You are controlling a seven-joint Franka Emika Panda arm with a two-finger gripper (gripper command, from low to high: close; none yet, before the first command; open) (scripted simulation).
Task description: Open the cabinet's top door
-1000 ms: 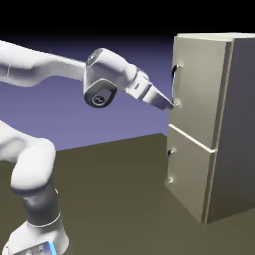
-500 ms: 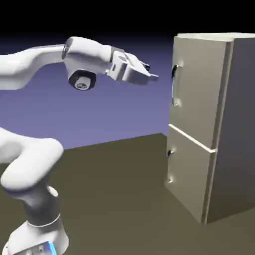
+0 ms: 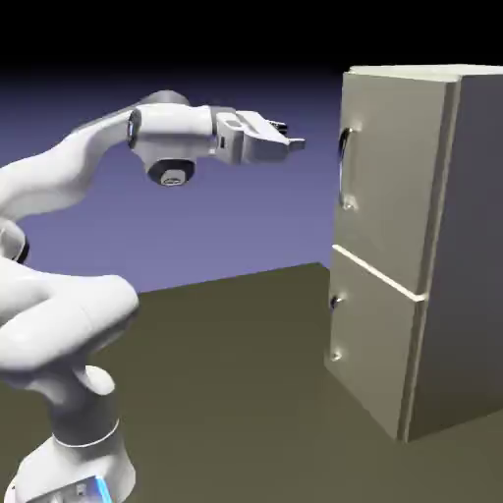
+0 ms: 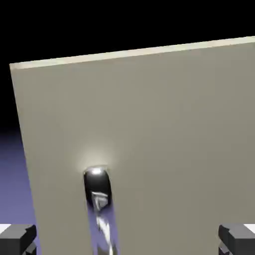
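Exterior view: the top door stands apart from the gripper, to the exterior view's right of its spread, empty fingers; only the hand view shows the handle's shiny upper end close up.

open space before the upper handle, handle protruding from door

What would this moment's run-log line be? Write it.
top door: closed | jaws: open, empty | handle: ungrasped, ahead of jaws | lower door: closed

Beige cabinet, darker grey side, whitish seam.
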